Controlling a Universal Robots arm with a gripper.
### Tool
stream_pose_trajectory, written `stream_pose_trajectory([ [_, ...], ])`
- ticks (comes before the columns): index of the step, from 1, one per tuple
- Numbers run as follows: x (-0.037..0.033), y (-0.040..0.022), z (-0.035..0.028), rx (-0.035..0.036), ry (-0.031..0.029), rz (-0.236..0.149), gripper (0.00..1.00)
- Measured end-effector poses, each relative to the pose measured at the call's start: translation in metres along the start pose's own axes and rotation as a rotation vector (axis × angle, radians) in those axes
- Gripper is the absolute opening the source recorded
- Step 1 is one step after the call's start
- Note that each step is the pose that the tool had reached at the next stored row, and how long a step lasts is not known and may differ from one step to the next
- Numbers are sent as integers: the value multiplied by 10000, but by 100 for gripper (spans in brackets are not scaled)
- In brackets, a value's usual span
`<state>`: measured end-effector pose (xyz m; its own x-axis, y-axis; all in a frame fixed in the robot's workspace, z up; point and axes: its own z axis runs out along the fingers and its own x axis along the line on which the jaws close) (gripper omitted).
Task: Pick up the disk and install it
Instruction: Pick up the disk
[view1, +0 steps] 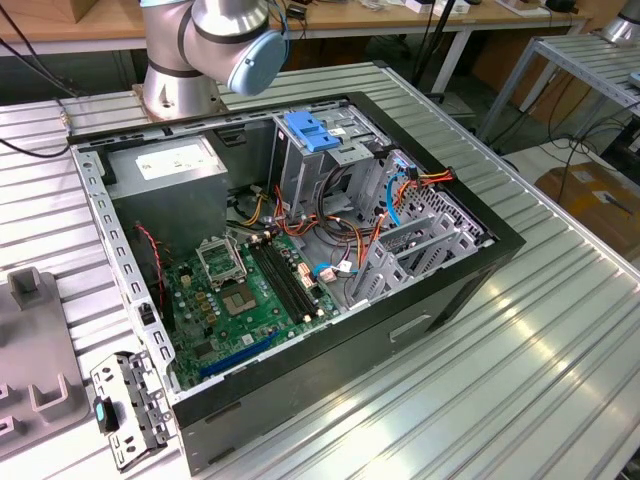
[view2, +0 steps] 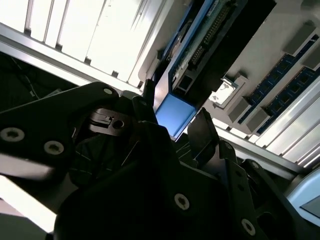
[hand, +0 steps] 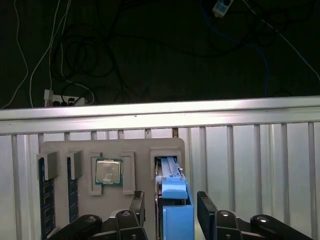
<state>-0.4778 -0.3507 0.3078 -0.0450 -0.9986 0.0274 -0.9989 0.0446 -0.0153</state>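
Alignment is what this step asks of me, by my judgement, because I am at the pick and have nothing gripped yet. In the first wrist view my hand (hand: 171, 196) is released, with one finger on either side of the disk (hand: 175, 210). A dark gap shows between the disk's blue carrier and each finger, wider on one side than on the other. The disk stands on edge in a slot of the grey tray (hand: 135, 150) on the slatted bench (hand: 250, 165). Its blue end tab (hand: 174, 189) points up toward me. A processor chip (hand: 106, 171) and memory sticks (hand: 46, 192) sit in neighbouring pockets, apart from my fingers. In the second wrist view the end tab (view2: 172, 114) sits between my fingers (view2: 204, 125), with the disk's body (view2: 200, 45) running away beyond it. To do this well, I think I should centre myself so the gaps match. Then both fingers would meet the carrier together and not push it against the slot wall. I would grip the carrier's flat sides, not the thin tab alone, and keep square to the slot so nothing binds. The open computer case (view1: 470, 270) lies well apart on the bench in the exterior view, its drive cage (view1: 330, 160) standing upright inside.
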Motion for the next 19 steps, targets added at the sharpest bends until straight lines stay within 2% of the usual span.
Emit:
stream_pose_trajectory([
  [3,-3,14,37,52,-5,-25,54],
  [11,-6,18,121,50,-81,-46,54],
  [19,-6,19,136,49,-87,-48,54],
])
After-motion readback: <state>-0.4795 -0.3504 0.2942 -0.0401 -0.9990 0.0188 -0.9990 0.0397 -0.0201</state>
